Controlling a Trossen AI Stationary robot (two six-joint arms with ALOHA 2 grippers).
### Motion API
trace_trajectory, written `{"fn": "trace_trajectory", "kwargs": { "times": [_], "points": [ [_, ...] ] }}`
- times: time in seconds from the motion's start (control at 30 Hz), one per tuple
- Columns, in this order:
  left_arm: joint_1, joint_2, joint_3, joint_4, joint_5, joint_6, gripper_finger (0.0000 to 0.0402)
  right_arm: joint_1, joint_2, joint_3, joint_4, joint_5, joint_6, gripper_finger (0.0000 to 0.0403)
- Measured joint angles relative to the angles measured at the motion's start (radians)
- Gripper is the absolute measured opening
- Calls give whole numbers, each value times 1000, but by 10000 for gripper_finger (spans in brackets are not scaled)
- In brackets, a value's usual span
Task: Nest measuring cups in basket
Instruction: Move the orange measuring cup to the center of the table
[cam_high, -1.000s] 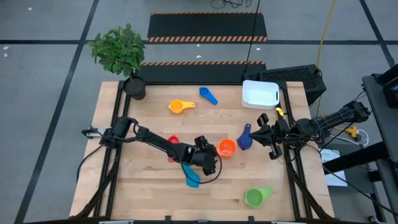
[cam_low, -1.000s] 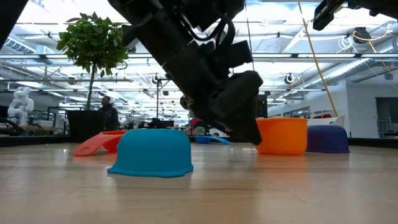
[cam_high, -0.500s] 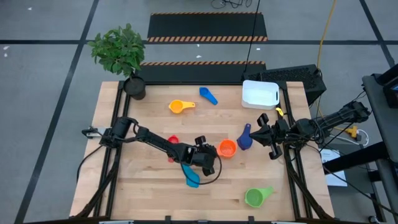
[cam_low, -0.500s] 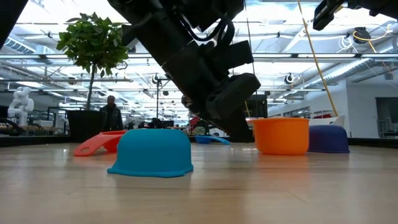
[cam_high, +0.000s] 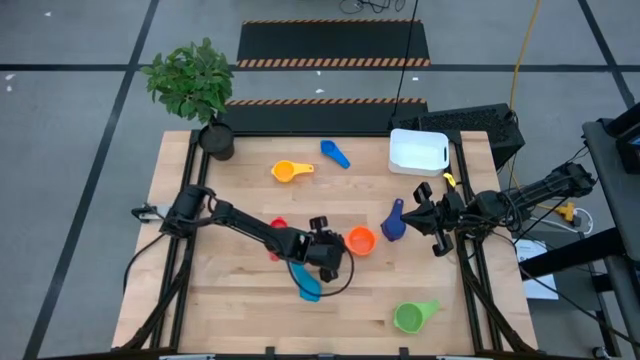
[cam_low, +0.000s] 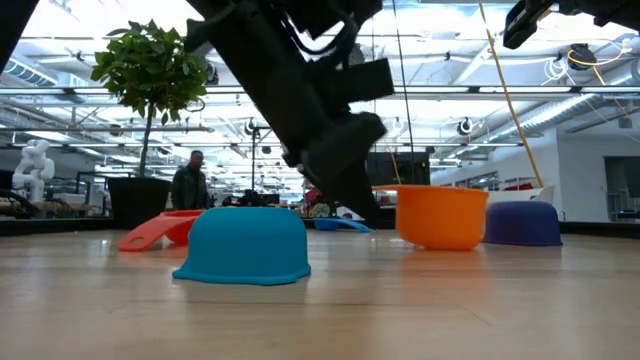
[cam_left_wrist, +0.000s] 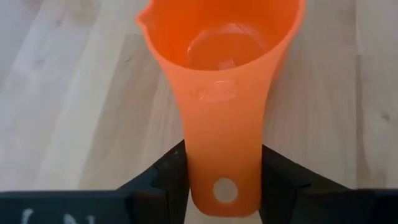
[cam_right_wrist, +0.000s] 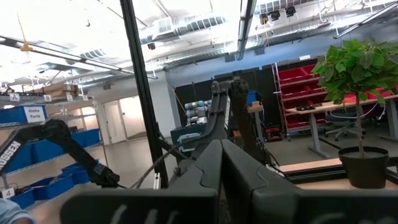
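My left gripper (cam_high: 342, 244) holds the orange measuring cup (cam_high: 361, 240) at mid-table; the cup stands mouth up (cam_low: 440, 215). A light blue cup (cam_high: 308, 283) lies upside down just near of the gripper. A red cup (cam_high: 278, 226) is half hidden by the left arm. A navy cup (cam_high: 393, 222), a green cup (cam_high: 415, 316), a yellow cup (cam_high: 290, 171) and a mid blue cup (cam_high: 335, 153) lie scattered. The white basket (cam_high: 418, 150) stands at the far right. My right gripper (cam_high: 430, 215) waits shut at the right edge. My left gripper pinches the orange cup's flat handle (cam_left_wrist: 224, 155) between its two fingers (cam_left_wrist: 174, 171), one on each long edge, near the handle's free end. The fingers come from the table's left, slanting down, and lie along the handle. The cup stays upright; whether its base touches the table I cannot tell.
A dark plant pot (cam_high: 216, 140) with a leafy plant stands at the far left corner. Bare wood lies between the orange cup and the basket, with the navy cup beside that stretch. A person shows far off in the room (cam_low: 190, 185).
My left gripper has shifted a little toward the table's left and far side, and the orange cup has moved the same way with it, still mouth up. The other cups and my right gripper have stayed put.
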Motion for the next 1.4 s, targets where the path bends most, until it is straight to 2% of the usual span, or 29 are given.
{"fn": "trace_trajectory", "kwargs": {
  "times": [0.1, 0.43, 0.7, 0.93, 1.13, 1.4],
  "points": [
    [0, -23, 0, -40, -1, 8, 126, 0, 0, 0, -5, 0, 0, 0],
    [0, -45, 0, -180, -3, 30, 143, 0, 0, 0, -5, 0, 3, 0],
    [0, -45, 0, -275, -3, 34, 125, 0, 0, 0, -5, 0, 3, 0],
    [0, -45, 0, -362, -3, 16, 156, 0, 0, 0, -5, 0, 3, 0],
    [0, -45, 0, -387, -11, 5, 162, 0, 0, 0, -5, 0, 3, 0],
    [-3, -69, 0, -462, -10, -57, 163, 27, 51, 0, -66, -30, 163, 0]
  ]
}}
